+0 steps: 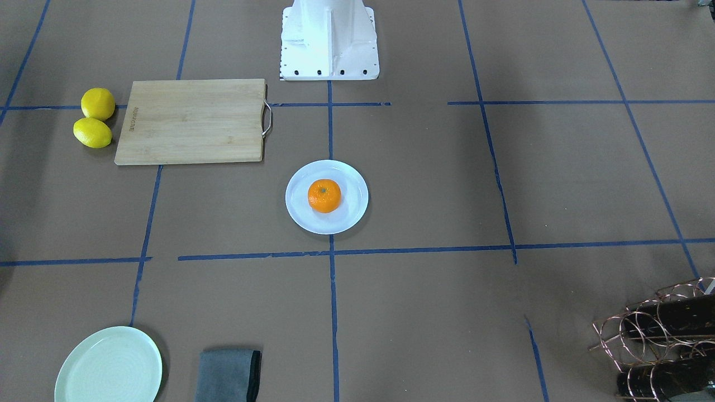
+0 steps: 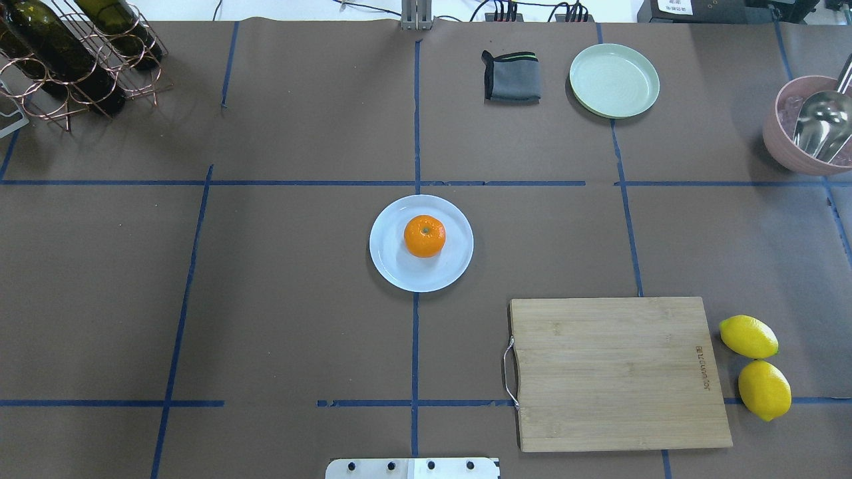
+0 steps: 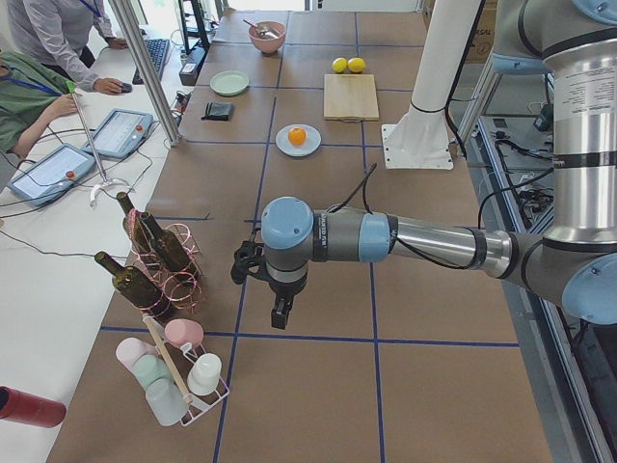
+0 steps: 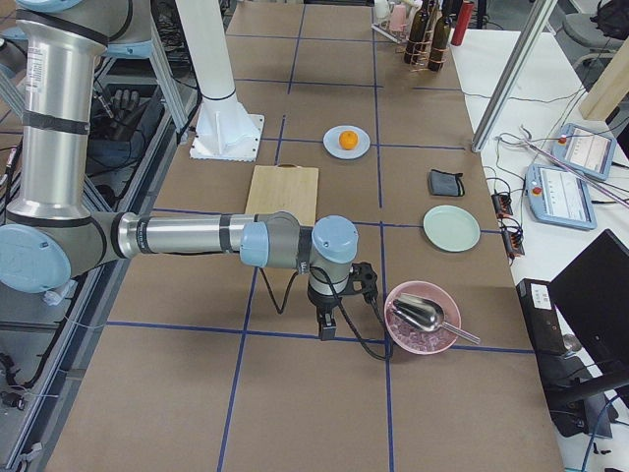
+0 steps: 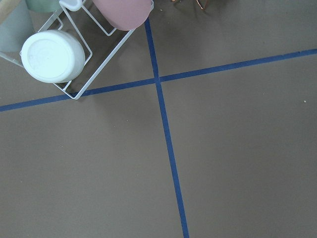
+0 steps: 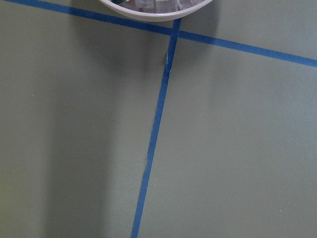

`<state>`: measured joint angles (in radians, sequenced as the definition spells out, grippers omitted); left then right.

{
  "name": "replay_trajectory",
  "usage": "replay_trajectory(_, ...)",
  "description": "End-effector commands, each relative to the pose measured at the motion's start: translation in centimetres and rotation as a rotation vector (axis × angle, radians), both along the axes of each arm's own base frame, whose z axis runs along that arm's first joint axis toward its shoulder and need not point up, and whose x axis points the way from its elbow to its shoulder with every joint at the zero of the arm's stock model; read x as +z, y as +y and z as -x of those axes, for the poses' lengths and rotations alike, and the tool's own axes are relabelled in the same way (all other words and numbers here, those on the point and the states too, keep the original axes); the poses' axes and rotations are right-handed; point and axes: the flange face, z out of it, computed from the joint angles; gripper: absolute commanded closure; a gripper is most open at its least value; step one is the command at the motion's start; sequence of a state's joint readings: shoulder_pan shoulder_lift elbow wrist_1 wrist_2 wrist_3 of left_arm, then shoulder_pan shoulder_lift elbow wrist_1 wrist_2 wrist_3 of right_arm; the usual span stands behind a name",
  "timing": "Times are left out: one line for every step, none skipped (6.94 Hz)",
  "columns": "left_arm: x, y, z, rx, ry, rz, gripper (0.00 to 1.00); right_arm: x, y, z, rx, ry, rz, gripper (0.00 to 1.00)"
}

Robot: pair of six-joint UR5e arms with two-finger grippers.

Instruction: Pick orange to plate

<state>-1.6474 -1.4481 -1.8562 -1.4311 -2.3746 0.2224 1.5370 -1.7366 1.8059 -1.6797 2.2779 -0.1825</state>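
1. The orange (image 2: 425,235) is found resting on the white plate (image 2: 399,271). It sits a little off the plate's middle, inside the raised rim, stem spot upward, and is touched by nothing but the plate.
2. From this, the placing asked for is judged to be done: the fruit is already where the task wants it.
3. The left tool (image 3: 280,316) is shown only in the left side view. It hangs pointing down over bare desk (image 2: 266,299), near a crossing of blue tape. A wire bottle rack (image 3: 159,256) and a cup rack (image 5: 74,74) stand close beside it. The orange and plate lie well apart from this tool, far along the desk beyond it.
4. The right tool (image 4: 325,326) is shown only in the right side view. It also points down, just beside a pink bowl (image 4: 421,339) that holds a metal scoop. The orange and plate lie well apart from this tool too, far off toward the desk's middle.
5. Whether either tool is spread or pressed together cannot be told. Only the side views show them, and the wrist views show desk, tape, part of the cup rack and the pink bowl's rim, with no fingers. Nothing is seen hanging from either tool.
6. No further step is judged to be left. The two lemons (image 2: 749,336) and the pale green plate (image 2: 614,80) lie apart from the orange and from both tools.
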Motion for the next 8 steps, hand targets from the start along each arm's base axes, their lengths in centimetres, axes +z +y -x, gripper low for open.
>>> replay_trajectory(-0.09,-0.01,0.0,0.0,0.0,-0.003,0.0,-0.07,-0.01,0.01,0.0,-0.002,-0.001,0.0)
replay_trajectory(-0.46,-0.01,0.0,0.0,-0.001,-0.011,0.0,-0.13,-0.02,0.0,0.0,0.0,-0.003,0.0)
replay_trajectory(-0.47,0.05,0.0,0.0,-0.001,-0.011,0.0,-0.13,-0.02,0.0,0.0,0.0,-0.003,0.0)
replay_trajectory(-0.62,0.09,0.13,-0.003,-0.001,-0.014,0.0,-0.05,-0.08,0.0,0.0,0.0,-0.001,0.0)
replay_trajectory(-0.68,0.04,0.2,-0.005,-0.001,-0.015,0.0,0.08,0.07,0.0,0.0,0.0,0.002,0.0)
replay_trajectory(-0.69,0.04,0.2,-0.005,-0.001,-0.015,0.0,0.22,0.15,-0.01,0.0,0.0,0.005,0.0)
replay_trajectory(-0.69,0.04,0.2,-0.005,-0.001,-0.015,0.0,0.29,0.16,-0.01,0.0,0.0,0.006,0.0)
replay_trajectory(-0.61,0.04,0.2,-0.005,-0.001,-0.014,0.0,0.29,0.16,-0.01,0.0,0.0,0.006,0.0)
